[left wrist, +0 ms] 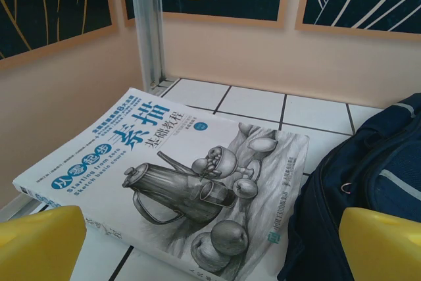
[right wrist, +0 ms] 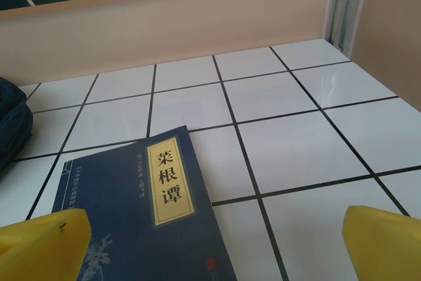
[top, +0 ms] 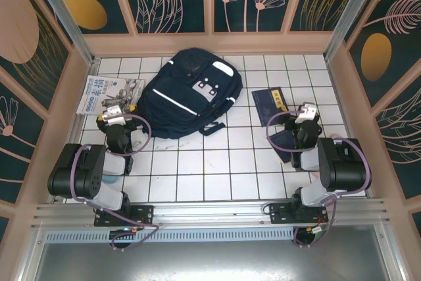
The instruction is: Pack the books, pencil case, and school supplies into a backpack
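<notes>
The dark navy backpack (top: 187,93) lies flat at the table's middle back, its edge also in the left wrist view (left wrist: 375,182). A white-and-blue book (top: 105,93) with a still-life drawing (left wrist: 184,182) lies left of it, just ahead of my open left gripper (top: 117,111) (left wrist: 210,251). A navy book with a yellow label (top: 270,103) (right wrist: 151,215) lies right of the backpack, below and ahead of my open right gripper (top: 306,111) (right wrist: 214,248). Another dark flat item (top: 284,144) is partly covered by the right arm. A light-blue item by the left arm and a pink item by the right arm are partly in view.
The white tiled table (top: 217,169) is walled by peach panels (top: 210,43) at the back and both sides, with a metal post (left wrist: 148,24) in the back left corner. Open tiles stretch right of the navy book (right wrist: 309,129).
</notes>
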You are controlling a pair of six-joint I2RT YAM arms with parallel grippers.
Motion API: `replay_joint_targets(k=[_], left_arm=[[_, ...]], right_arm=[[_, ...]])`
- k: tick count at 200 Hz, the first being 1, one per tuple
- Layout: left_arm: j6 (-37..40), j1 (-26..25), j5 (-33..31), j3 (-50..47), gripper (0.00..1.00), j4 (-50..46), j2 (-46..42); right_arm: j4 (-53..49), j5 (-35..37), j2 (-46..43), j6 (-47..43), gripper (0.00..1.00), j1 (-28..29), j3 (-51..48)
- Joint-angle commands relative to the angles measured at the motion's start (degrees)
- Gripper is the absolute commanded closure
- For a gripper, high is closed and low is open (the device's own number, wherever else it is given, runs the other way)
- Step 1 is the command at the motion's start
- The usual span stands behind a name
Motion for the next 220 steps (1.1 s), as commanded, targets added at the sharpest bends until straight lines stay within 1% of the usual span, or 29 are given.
replay_joint_targets(k=[1, 155, 177, 185, 198, 203, 220], left_arm=[[-0.39, -0.33, 0.36, 0.26, 0.01, 1.65, 0.16], [-0.39, -0.33, 0.43, 0.38, 0.01, 1.47, 0.11], [-0.34, -0.33, -0.14, 0.00, 0.01, 2.25, -0.14], [-0.71, -0.32, -0.99, 0.19, 0.01, 0.77, -1.41], [0.11, -0.33, 0.46, 0.23, 0.01, -0.96, -3.79], [0.08, -0.33, 0.67, 0.45, 0.01, -3.12, -5.20], [-1.22, -0.30, -1.34, 1.62, 0.01, -10.48, -10.89]], right_arm=[[1.07, -1.32, 0.27, 0.24, 0.01, -0.39, 0.93], [0.80, -1.31, 0.31, 0.38, 0.01, -0.70, 1.08], [1.15, -1.32, 0.31, 0.24, 0.01, -0.61, 1.01], [1.27, -1.28, 0.04, 0.24, 0.01, -0.33, 0.94], [-2.56, -0.14, -3.15, -0.66, 0.01, 0.65, 1.71], [-4.84, -0.12, -4.74, -0.88, 0.01, 0.94, 2.31], [-13.36, 2.99, -10.02, -1.02, 0.01, 2.19, 4.89]])
